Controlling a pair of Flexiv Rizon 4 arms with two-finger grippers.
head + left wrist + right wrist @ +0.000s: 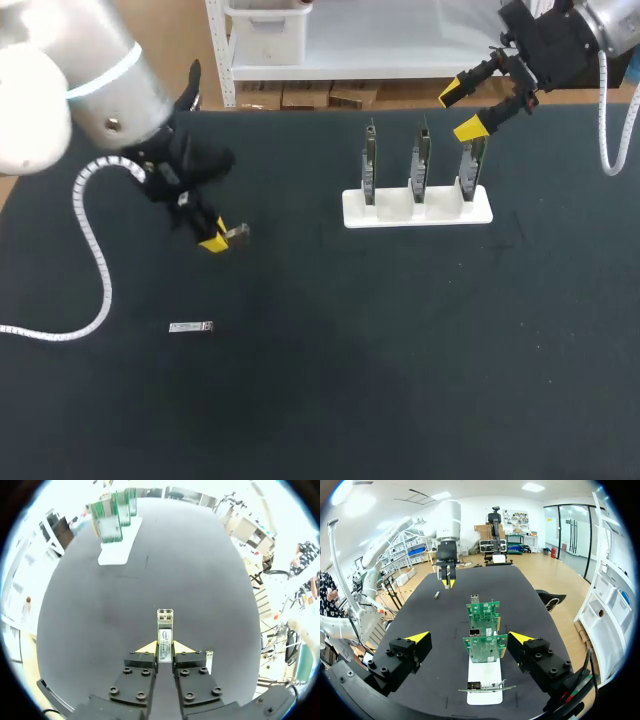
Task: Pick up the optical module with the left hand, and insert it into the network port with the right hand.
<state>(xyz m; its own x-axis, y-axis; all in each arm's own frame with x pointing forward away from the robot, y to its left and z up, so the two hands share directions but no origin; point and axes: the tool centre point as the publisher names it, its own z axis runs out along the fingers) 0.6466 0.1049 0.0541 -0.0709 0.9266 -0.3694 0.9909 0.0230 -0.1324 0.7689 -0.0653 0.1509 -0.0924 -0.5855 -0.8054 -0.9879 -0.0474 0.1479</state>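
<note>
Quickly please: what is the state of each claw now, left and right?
Left claw: closed, holding the module.
Right claw: open, holding nothing.

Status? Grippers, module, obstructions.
Left gripper shut on module. Right gripper open, near the cards. Spare module on table, apart from both.

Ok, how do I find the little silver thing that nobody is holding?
Start on the black table, at the left end effector. Nearer the robot's side than it, the loose module, small and silver, lies flat. The held module is pinched between that end effector's yellow tips; the loose one lies alone.
</note>
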